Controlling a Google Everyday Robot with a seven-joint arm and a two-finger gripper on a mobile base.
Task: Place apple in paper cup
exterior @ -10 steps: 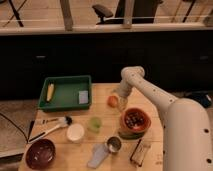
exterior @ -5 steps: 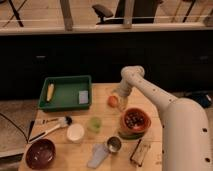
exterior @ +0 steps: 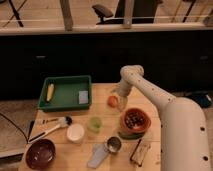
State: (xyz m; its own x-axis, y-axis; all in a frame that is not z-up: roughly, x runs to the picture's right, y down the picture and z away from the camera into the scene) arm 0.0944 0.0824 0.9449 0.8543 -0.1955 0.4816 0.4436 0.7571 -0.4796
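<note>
The apple (exterior: 113,101), small and orange-red, lies on the wooden table (exterior: 102,115) near its far middle. My gripper (exterior: 119,99) hangs at the end of the white arm (exterior: 145,90), right beside the apple on its right and touching or nearly touching it. A white paper cup (exterior: 75,132) stands upright at the table's front left, well away from the apple. A small green cup (exterior: 94,123) stands between them.
A green tray (exterior: 62,95) with a corn cob (exterior: 50,91) and a sponge (exterior: 83,97) is at the back left. An orange bowl (exterior: 135,121), a metal cup (exterior: 114,144), a dark red bowl (exterior: 40,153), brushes (exterior: 50,126) and a packet (exterior: 140,151) fill the front.
</note>
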